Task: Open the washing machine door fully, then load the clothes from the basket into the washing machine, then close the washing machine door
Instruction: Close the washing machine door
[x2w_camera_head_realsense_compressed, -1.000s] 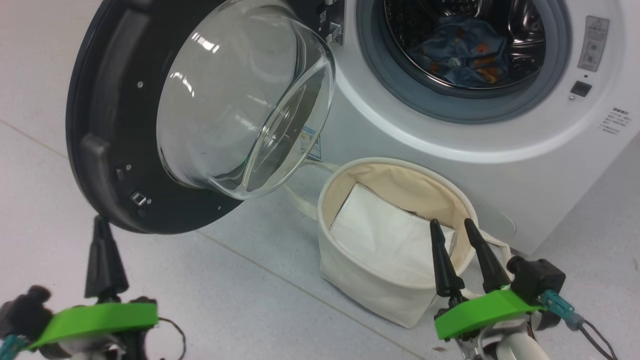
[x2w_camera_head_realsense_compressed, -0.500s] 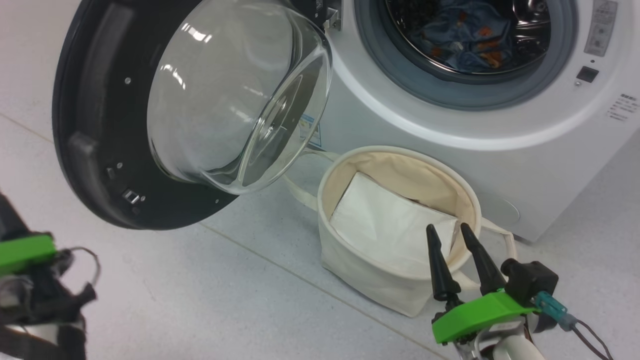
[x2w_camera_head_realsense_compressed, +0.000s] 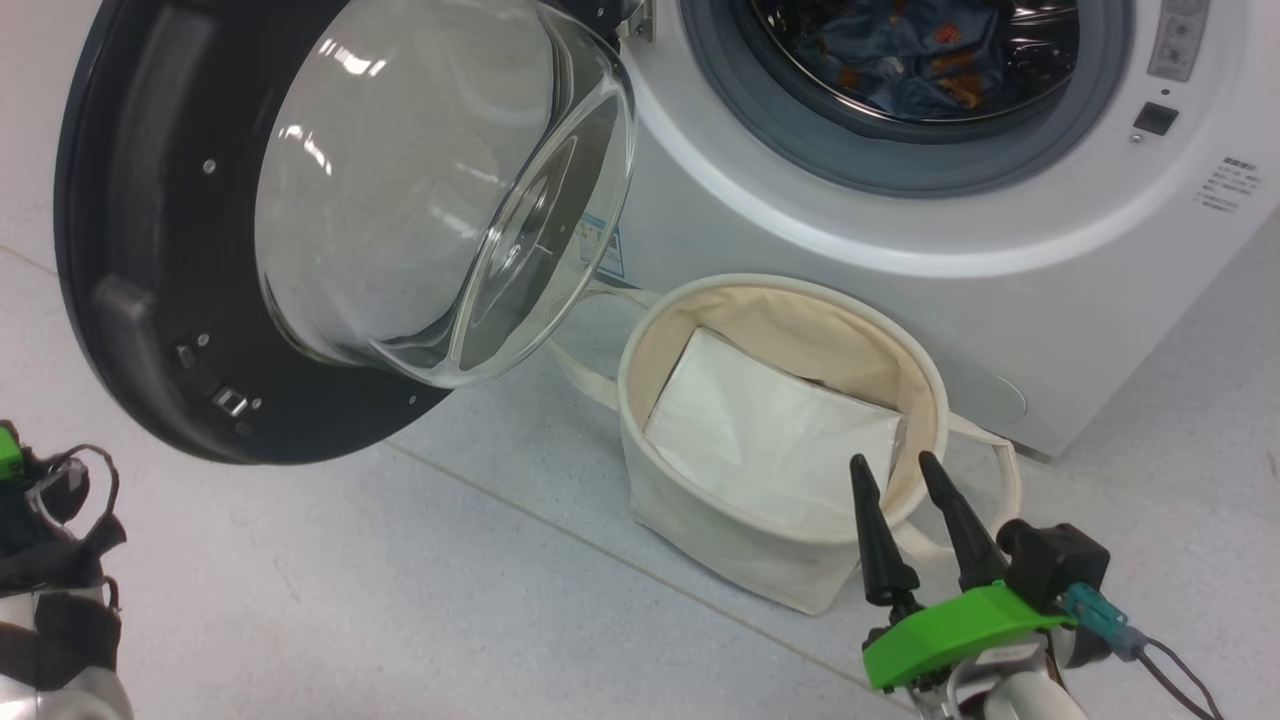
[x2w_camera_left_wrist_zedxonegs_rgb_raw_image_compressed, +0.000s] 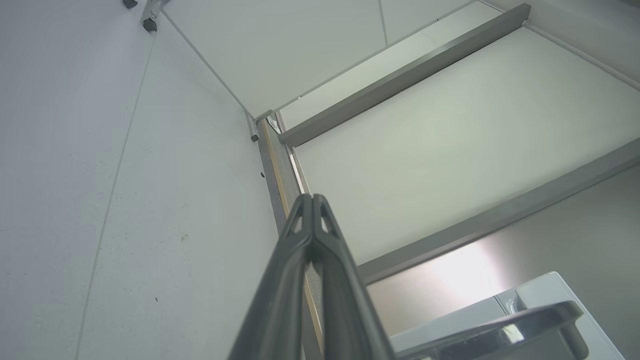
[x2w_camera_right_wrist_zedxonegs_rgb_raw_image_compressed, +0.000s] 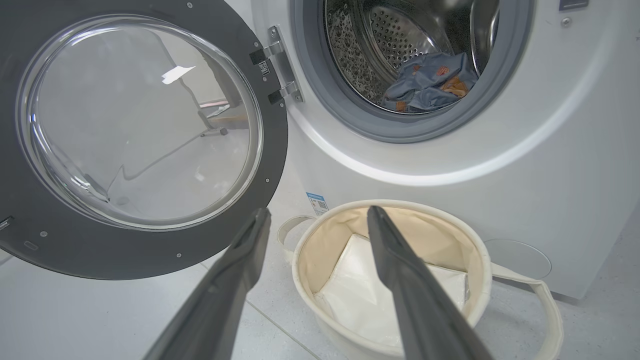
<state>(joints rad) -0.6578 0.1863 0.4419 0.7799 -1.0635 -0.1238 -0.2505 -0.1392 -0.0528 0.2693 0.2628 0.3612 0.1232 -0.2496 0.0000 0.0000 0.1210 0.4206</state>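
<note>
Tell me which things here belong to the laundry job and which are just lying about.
Job:
door
washer
clothes, in the drum
basket

Lying about:
white sheet, in the basket
blue label, on the washer

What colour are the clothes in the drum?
The clothes are blue with orange spots; right wrist view shows best.
</note>
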